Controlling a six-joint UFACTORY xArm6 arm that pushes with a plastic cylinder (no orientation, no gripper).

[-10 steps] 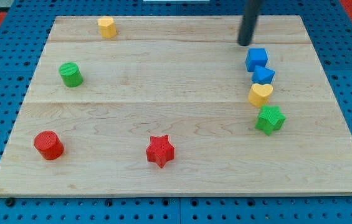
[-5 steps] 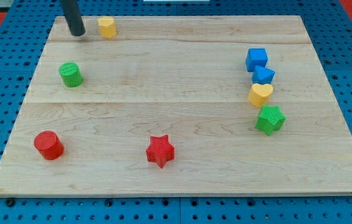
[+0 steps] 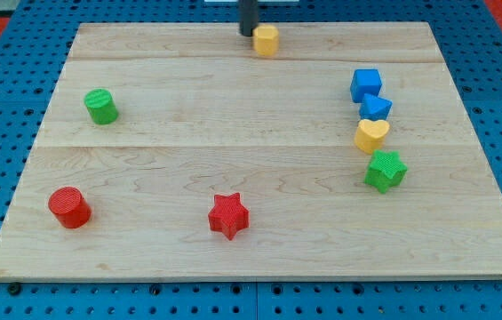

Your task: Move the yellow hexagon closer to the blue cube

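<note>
Your tip (image 3: 248, 34) touching the yellow hexagon's (image 3: 266, 40) left side at top centre, blue cube (image 3: 366, 84) sitting well apart at upper right, no gripper showing.

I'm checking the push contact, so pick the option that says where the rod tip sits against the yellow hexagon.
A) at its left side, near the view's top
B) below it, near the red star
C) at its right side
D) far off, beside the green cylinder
A: my tip stands right against the left side of the yellow hexagon at the board's top edge, with the blue cube off to the view's right.
</note>
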